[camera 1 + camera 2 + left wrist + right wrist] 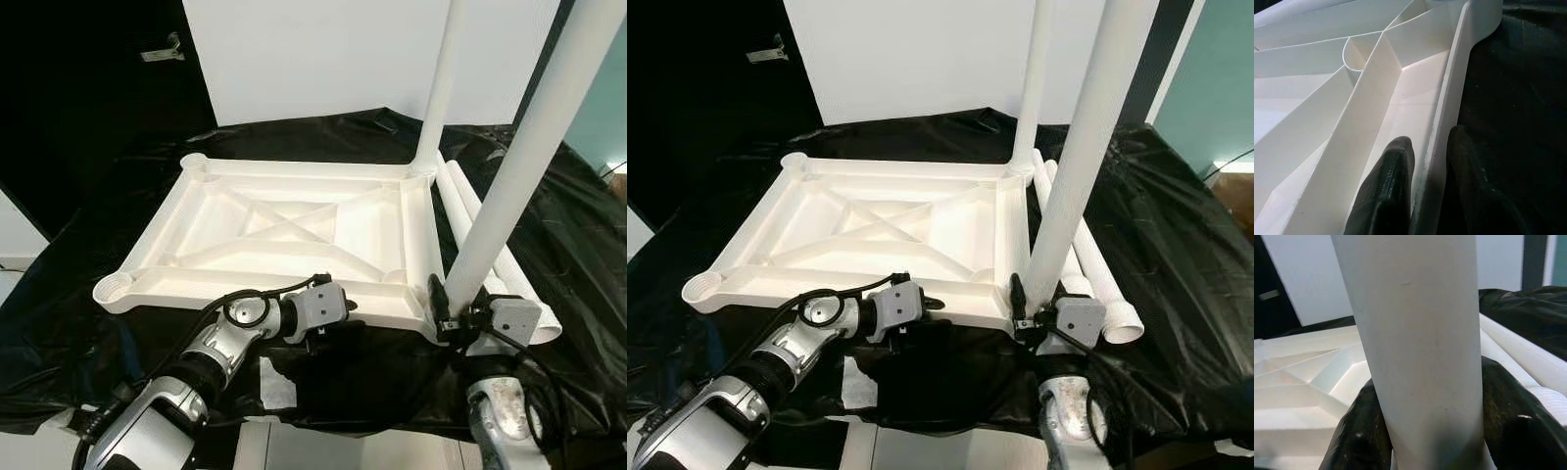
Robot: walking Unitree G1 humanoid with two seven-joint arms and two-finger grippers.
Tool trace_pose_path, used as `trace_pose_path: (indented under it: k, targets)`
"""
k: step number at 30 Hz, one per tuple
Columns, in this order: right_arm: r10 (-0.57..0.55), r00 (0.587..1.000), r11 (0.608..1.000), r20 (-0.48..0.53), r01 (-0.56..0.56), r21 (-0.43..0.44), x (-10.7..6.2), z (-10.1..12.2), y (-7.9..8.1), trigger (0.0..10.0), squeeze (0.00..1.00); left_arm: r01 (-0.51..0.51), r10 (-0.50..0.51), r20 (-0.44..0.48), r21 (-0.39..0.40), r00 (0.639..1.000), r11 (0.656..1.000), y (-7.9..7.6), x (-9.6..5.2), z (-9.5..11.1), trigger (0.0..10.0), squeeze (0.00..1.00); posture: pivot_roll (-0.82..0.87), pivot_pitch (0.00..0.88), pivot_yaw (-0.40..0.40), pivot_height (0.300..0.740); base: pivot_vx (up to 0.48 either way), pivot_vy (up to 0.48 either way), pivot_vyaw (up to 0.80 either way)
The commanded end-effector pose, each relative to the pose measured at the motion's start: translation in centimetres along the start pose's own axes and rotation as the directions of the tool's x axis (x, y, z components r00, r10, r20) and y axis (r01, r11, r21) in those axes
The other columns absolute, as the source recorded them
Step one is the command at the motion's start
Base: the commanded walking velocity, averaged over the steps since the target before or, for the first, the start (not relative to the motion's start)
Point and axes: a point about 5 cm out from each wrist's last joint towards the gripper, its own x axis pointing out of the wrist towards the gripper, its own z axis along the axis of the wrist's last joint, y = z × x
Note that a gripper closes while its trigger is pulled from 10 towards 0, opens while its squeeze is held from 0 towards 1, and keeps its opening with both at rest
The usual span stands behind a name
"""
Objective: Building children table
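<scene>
While your right hand (pixel 453 311) is clamped on the upright table leg (pixel 519 157) at the near-right corner, your left hand (pixel 1422 188) pinches the near rim of the upside-down white tabletop (pixel 284 230), w/ 2 spare legs (pixel 480 235) lying alongside on black sheeting (pixel 578 245).

no text, label, brand, number or sign can be read on anything here.
</scene>
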Motion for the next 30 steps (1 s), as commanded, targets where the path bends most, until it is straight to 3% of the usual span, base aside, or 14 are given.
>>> trace_pose_path:
  k: [1,2,5,6,9,12,13,14,15,17,19,24,29,30]
  targets:
    - [-0.11,0.987,0.994,-0.12,0.109,-0.01,-0.8,-2.2,-1.4,0.0,0.0,0.26,-0.273,-0.121,-0.117,0.954,0.959,-3.9,0.0,-3.3,10.0,0.0,-0.15,0.036,0.063,0.74,0.0,0.0,0.0]
    - [-0.068,0.992,0.998,-0.11,0.066,-0.022,-0.7,-2.1,-1.1,9.1,0.0,0.261,-0.275,-0.121,-0.118,0.954,0.958,-4.0,0.0,-3.3,10.0,0.0,-0.15,0.037,0.062,0.74,0.0,0.0,0.0]
    - [-0.039,0.994,0.999,-0.102,0.036,-0.031,-0.6,-2.0,-0.9,9.1,0.0,0.262,-0.276,-0.12,-0.118,0.954,0.958,-4.0,0.0,-3.3,10.0,0.0,-0.15,0.038,0.062,0.74,0.0,0.0,0.0]
    - [0.009,0.998,0.997,-0.066,-0.014,-0.082,-0.3,-1.5,-1.3,10.0,1.0,0.263,-0.276,-0.118,-0.119,0.954,0.958,-4.0,0.1,-3.2,10.0,0.0,-0.16,0.038,0.062,0.74,0.0,0.0,0.0]
    - [0.103,0.994,0.977,-0.038,-0.108,-0.183,0.2,-0.9,-2.6,10.0,1.0,0.265,-0.278,-0.117,-0.117,0.953,0.957,-4.0,0.2,-3.2,10.0,0.0,-0.16,0.04,0.06,0.74,0.0,0.0,0.0]
    - [0.189,0.981,0.957,-0.037,-0.192,-0.219,0.5,-0.5,-3.0,10.0,1.0,0.265,-0.278,-0.117,-0.116,0.954,0.957,-4.0,0.2,-3.2,10.0,0.0,-0.16,0.04,0.059,0.74,0.0,0.0,0.0]
    - [0.249,0.967,0.942,-0.047,-0.253,-0.222,0.7,-0.3,-3.1,10.0,0.89,0.264,-0.277,-0.117,-0.116,0.954,0.957,-4.0,0.3,-3.2,10.0,0.0,-0.17,0.038,0.059,0.74,0.0,0.0,0.0]
    - [0.249,0.967,0.942,-0.047,-0.253,-0.222,0.7,-0.3,-3.1,10.0,0.89,0.264,-0.277,-0.117,-0.116,0.954,0.957,-4.0,0.3,-3.2,10.0,0.0,-0.17,0.038,0.059,0.74,0.0,0.0,0.0]
    - [0.341,0.937,0.909,-0.068,-0.348,-0.228,0.9,-0.2,-3.4,10.0,0.0,0.264,-0.277,-0.116,-0.116,0.954,0.958,-4.0,0.3,-3.2,10.0,0.0,-0.17,0.037,0.057,0.74,0.0,0.0,0.0]
    - [0.376,0.923,0.894,-0.078,-0.384,-0.231,1.0,-0.1,-3.5,10.0,0.0,0.264,-0.277,-0.116,-0.116,0.954,0.957,-4.0,0.4,-3.1,10.0,0.0,-0.17,0.037,0.057,0.74,0.0,0.0,0.0]
    - [0.486,0.868,0.832,-0.108,-0.496,-0.249,1.5,0.6,-5.0,10.0,0.0,0.263,-0.276,-0.114,-0.115,0.954,0.958,-4.1,0.4,-3.1,10.0,0.0,-0.17,0.034,0.053,0.74,0.0,0.0,0.0]
    - [0.558,0.821,0.783,-0.118,-0.569,-0.25,2.3,1.4,-5.9,10.0,0.0,0.261,-0.273,-0.114,-0.115,0.955,0.959,-4.1,0.5,-3.1,10.0,0.0,-0.17,0.033,0.051,0.74,0.0,0.0,0.0]
    - [0.7,0.682,0.652,-0.215,-0.732,-0.198,2.6,1.5,-6.2,10.0,0.0,0.263,-0.276,-0.115,-0.114,0.954,0.958,-4.2,0.6,-3.1,10.0,0.0,-0.17,0.033,0.046,0.74,0.0,0.0,0.0]
    - [0.7,0.682,0.652,-0.215,-0.732,-0.198,2.6,1.5,-6.2,10.0,0.0,0.263,-0.276,-0.115,-0.114,0.954,0.958,-4.2,0.6,-3.1,10.0,0.0,-0.17,0.033,0.046,0.74,0.0,0.0,0.0]
